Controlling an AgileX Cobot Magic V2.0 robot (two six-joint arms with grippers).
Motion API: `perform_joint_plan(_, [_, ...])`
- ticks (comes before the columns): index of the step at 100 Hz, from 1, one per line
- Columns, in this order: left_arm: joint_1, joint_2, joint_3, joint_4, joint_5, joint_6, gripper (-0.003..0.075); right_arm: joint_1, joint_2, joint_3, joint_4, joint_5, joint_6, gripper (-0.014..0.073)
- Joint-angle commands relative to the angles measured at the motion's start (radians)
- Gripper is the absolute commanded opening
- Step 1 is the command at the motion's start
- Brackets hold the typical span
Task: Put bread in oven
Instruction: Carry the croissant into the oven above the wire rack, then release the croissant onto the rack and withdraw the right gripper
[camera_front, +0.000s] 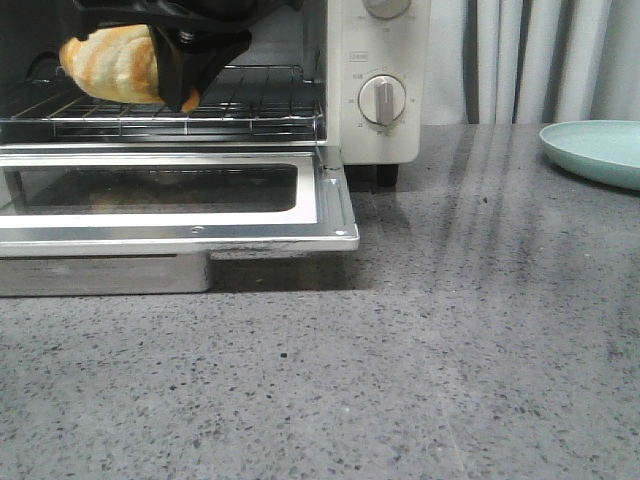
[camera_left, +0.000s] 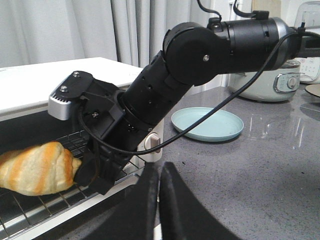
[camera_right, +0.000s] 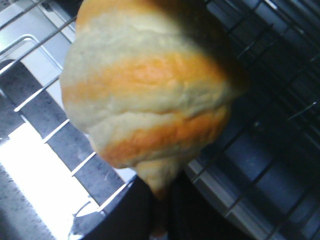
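Note:
The bread (camera_front: 110, 62), a golden roll with cream stripes, is pinched by one tip in my right gripper (camera_front: 188, 95), which is shut on it. It hangs inside the open cream-white oven (camera_front: 385, 140), just above the wire rack (camera_front: 260, 100). The left wrist view shows the bread (camera_left: 32, 167) over the rack with the right gripper (camera_left: 92, 175) at its end. In the right wrist view the bread (camera_right: 150, 95) fills the frame above the gripper (camera_right: 162, 210). My left gripper (camera_left: 160, 177) is shut and empty, out of the front view.
The oven door (camera_front: 330, 215) lies folded down over the grey counter, with a metal tray (camera_front: 100, 275) under it. A pale green plate (camera_front: 600, 150) sits at the right, also in the left wrist view (camera_left: 207, 125). A rice cooker (camera_left: 272, 82) stands further back.

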Motion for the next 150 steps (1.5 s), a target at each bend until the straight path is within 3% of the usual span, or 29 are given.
perform_joint_plan(1, [-0.005,0.008,-0.028,-0.027,-0.048,-0.008,-0.0021,-0.007,-0.049,-0.034,-0.126,-0.043,-0.008,-0.0068])
perform_joint_plan(10, [-0.005,0.008,-0.028,-0.027,-0.048,-0.008,-0.0021,-0.007,-0.048,-0.034,-0.228,-0.051,0.025,-0.0060])
perform_joint_plan(17, [-0.005,0.008,-0.028,-0.027,-0.048,-0.008,-0.0021,-0.007,-0.048,-0.034,-0.295,-0.059,0.050,-0.0005])
perform_joint_plan(36, [-0.005,0.008,-0.028,-0.027,-0.048,-0.008,-0.0021,-0.009,-0.048,-0.034,-0.339,-0.075,0.091,0.0325])
perform_joint_plan(48, [-0.005,0.008,-0.028,-0.027,-0.048,-0.008,-0.0021,-0.009,-0.048,-0.034,-0.338,-0.073,0.091,0.0437])
perform_joint_plan(121, [-0.005,0.008,-0.028,-0.027,-0.061,-0.008,-0.0021,0.095,-0.120,-0.034,-0.273,-0.046,0.091,0.0435])
perform_joint_plan(150, [-0.005,0.008,-0.028,-0.015,-0.070,-0.008,-0.0021,0.103,-0.178,-0.032,-0.088,0.016,0.091,0.0404])
